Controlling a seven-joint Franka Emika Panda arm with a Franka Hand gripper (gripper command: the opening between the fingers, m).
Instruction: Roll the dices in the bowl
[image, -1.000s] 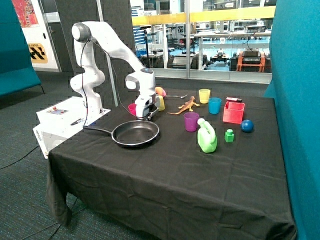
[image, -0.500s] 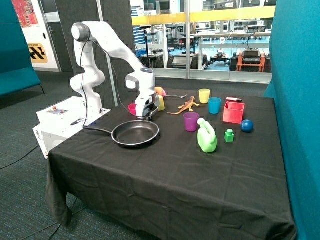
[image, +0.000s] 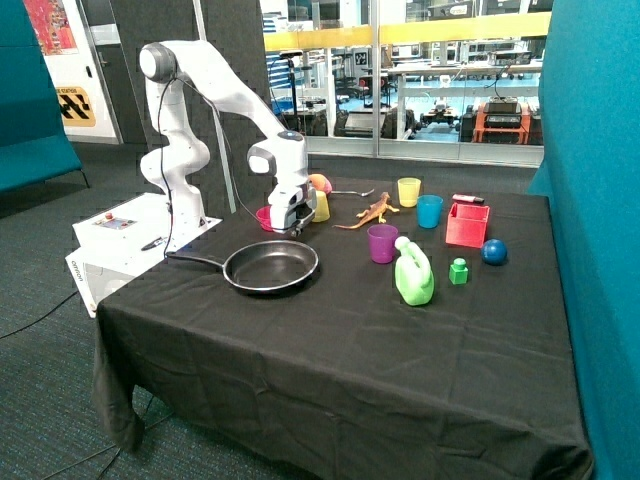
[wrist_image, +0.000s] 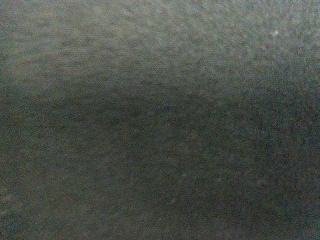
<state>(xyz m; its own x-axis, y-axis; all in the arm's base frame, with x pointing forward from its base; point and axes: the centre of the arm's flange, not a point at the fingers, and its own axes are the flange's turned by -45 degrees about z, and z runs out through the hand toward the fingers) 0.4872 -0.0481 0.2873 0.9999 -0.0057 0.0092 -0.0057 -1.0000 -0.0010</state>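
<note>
The magenta-pink bowl (image: 263, 214) stands on the black tablecloth behind the frying pan (image: 271, 267), and only its rim on the arm's base side shows. My gripper (image: 287, 228) hangs low right beside the bowl, between it and the pan's far rim, covering part of the bowl. The dices are out of view in both views. The wrist view holds nothing but dark cloth (wrist_image: 160, 120) seen from very close.
A purple cup (image: 382, 243), a green bottle (image: 413, 275), a green block (image: 458, 271), a blue ball (image: 494, 251) and a red box (image: 467, 224) stand beyond the pan. A toy lizard (image: 372, 212), a blue cup (image: 429, 211) and a yellow cup (image: 408, 191) are at the back.
The arm's wrist has shifted a little toward the bowl and the robot's base. Nothing else on the table has moved.
</note>
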